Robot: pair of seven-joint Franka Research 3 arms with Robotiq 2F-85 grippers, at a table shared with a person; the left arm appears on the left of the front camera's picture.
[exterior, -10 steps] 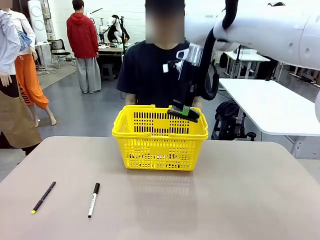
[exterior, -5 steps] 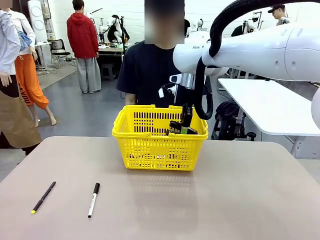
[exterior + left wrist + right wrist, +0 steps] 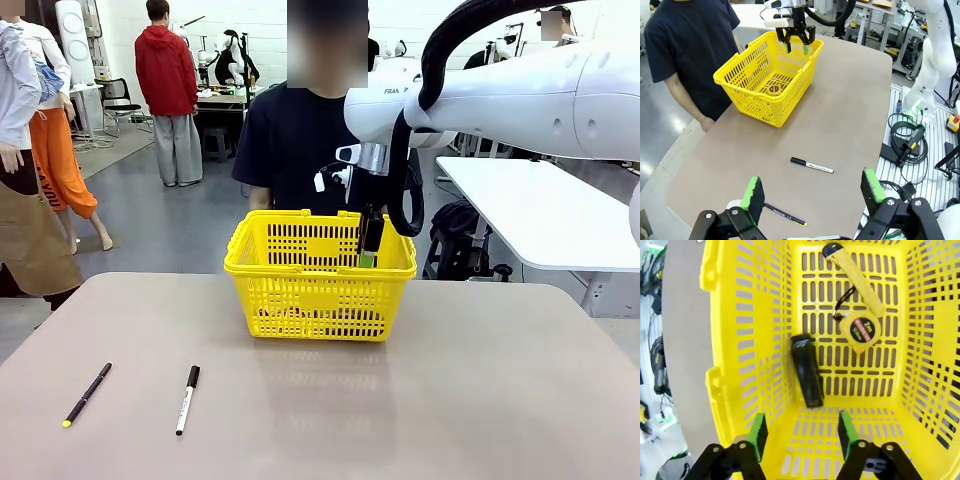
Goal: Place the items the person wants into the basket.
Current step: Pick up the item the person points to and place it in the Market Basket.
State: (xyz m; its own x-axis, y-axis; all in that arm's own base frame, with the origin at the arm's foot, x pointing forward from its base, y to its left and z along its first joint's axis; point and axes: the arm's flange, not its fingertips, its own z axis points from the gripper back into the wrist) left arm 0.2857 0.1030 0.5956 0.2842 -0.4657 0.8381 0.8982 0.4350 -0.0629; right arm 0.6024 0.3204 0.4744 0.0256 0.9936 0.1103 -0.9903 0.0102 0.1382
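The yellow basket (image 3: 318, 300) stands at the far middle of the table, in front of the person (image 3: 290, 140). On its floor lie the black stapler (image 3: 807, 371), the yellow tape measure (image 3: 861, 331) and the yellow-and-black utility knife (image 3: 852, 269). My right gripper (image 3: 368, 252) hangs open inside the basket's right side, nothing between its green pads (image 3: 758, 432). The left wrist view also catches it in the basket (image 3: 765, 102). My left gripper (image 3: 812, 190) is open and held high over the near table.
A thin black pen with a yellow tip (image 3: 87, 394) and a black-and-white marker (image 3: 187, 399) lie on the near left of the table. The person's hand (image 3: 706, 123) rests at the far table edge. Cables lie on the metal plate beside the table.
My right gripper came down from above the rim with the stapler in it, then let it go. The stapler now lies on the basket floor and the fingers are empty.
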